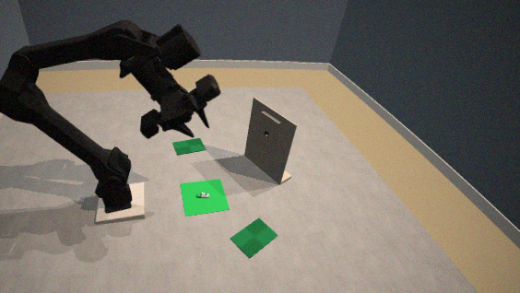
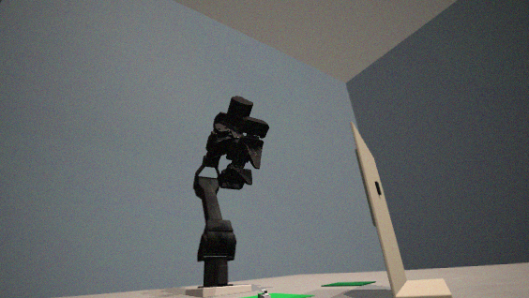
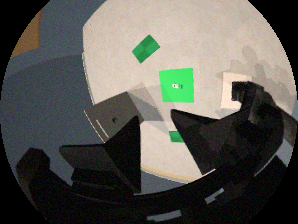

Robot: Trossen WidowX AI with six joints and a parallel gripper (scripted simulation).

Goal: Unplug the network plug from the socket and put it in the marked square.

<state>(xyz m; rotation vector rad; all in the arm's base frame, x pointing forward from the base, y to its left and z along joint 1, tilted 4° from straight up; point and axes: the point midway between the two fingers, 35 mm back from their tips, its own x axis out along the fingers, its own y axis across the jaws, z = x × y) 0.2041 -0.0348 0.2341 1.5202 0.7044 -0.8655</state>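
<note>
plug (image 1: 203,195) lies in bright square (image 1: 217,206), end effector (image 1: 197,130) open above.

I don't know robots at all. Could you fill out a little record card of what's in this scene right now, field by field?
Arm: one black arm on a pale base plate
Gripper: raised in the air, fingers apart, holding nothing
Plug: small and white, lying inside the bright green square
Panel: upright on the table, its socket showing dark, no plug visible in it
Other marks: two darker green squares
Contact: gripper touches nothing
</note>
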